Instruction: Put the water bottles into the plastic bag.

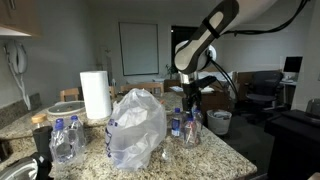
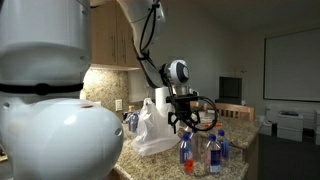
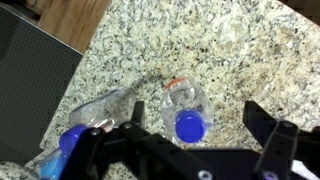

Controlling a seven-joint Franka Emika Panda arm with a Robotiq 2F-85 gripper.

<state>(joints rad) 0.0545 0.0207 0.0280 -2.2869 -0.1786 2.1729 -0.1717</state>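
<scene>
Fingers (image 3: 270, 130) spread wide, gripping nothing, I hover over the water bottles (image 3: 187, 105) near the plastic bag (image 1: 137, 125): one upright, others standing beside it. Descend off-centre and a fingertip could clip the blue cap (image 3: 189, 127), toppling it away from the bag.

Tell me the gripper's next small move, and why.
Probably a straight descent. The gripper is open and hangs above a water bottle standing on the granite counter; in the wrist view its blue cap sits between the fingers, so lowering should bring them around the bottle's body before closing.
</scene>
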